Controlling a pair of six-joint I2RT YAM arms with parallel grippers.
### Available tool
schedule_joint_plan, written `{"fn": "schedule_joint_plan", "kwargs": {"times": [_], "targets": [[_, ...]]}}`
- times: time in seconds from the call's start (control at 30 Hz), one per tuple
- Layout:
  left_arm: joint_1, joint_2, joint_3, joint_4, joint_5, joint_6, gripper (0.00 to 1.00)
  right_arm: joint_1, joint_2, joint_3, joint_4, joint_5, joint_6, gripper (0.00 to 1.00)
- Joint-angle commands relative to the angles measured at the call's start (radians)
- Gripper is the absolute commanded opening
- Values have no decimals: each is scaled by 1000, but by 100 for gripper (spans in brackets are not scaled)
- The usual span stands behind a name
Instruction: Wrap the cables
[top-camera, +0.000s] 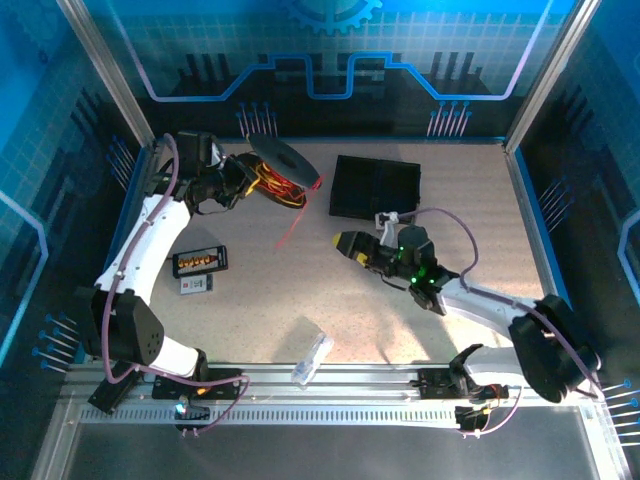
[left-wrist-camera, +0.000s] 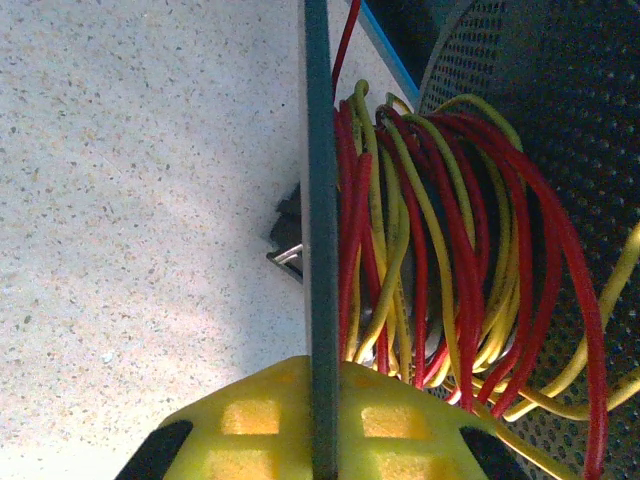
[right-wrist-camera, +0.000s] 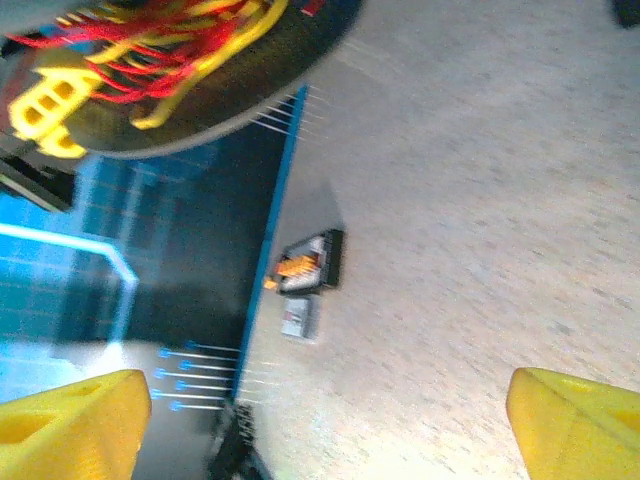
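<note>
Mostly wound: thin red and yellow cables (left-wrist-camera: 440, 250) coil on the black spool (top-camera: 290, 160), upper left of the top view; one red tail (top-camera: 295, 228) hangs loose in the air. Probably light, springy; pinch that tail. State: left gripper (left-wrist-camera: 318, 430) clenched on spool flange; right gripper (right-wrist-camera: 325, 415) released, empty.

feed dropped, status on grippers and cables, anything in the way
Left gripper shut on black round spool. Right gripper open, empty. Thin red and yellow cables wound on it, one red tail hanging loose in the air. Flat black box nearby, not blocking.
</note>
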Motion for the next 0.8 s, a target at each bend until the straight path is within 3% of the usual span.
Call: {"fn": "schedule_joint_plan", "kwargs": {"times": [0.0,0.17,0.27,0.43,0.53,0.77], "targets": [[4,-72,68,75,-7,55,0,-20,-106,-24,-233,45,-167,95],[0,-96,53,74,-66,104,0,-22,-285,4,-520,140,-328,100],[-14,-118,33,100,-111,143,0,-24,-345,44,-571,94,-389,100],[-63,-160,8,121,-244,218,0,8,-369,100,-529,-57,-432,100],[-94,-190,-21,153,-330,258,0,82,-360,120,-436,-124,-424,96],[-136,-198,-52,209,-360,270,0,266,-285,135,-293,11,-435,89]]}}
